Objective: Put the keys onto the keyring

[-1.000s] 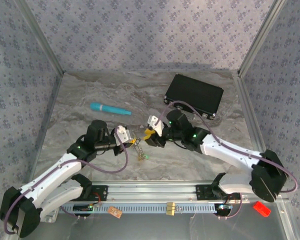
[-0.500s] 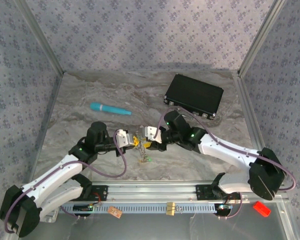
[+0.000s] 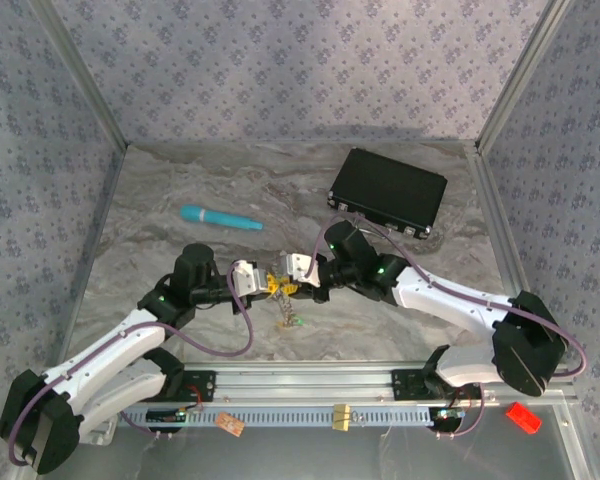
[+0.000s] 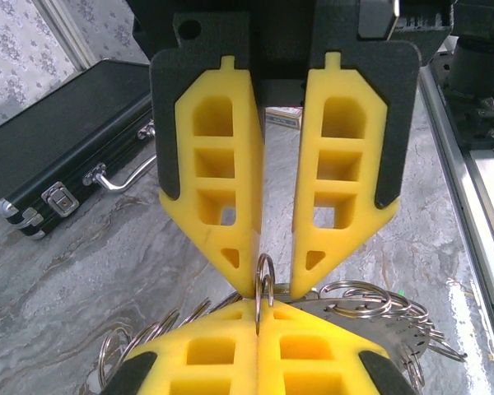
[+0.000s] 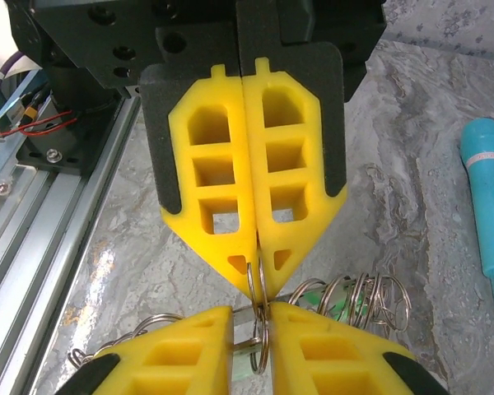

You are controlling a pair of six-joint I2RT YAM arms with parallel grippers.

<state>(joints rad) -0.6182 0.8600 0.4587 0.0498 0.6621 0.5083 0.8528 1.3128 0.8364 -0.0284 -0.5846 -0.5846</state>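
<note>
Gap closed: our right gripper [image 4: 273,280], narrow, its hold unclear, now meets the left gripper [image 4: 259,309] pinching a split ring [image 4: 264,267], so threading looks imminent.

Here comes the right pincer [image 3: 292,285], sliding left over the table [image 3: 210,180] to close the gap, and the left pincer [image 3: 260,284] eases in to meet it, so the yellow tips now sit nose to nose above the dangling keys [image 3: 286,312].
</note>
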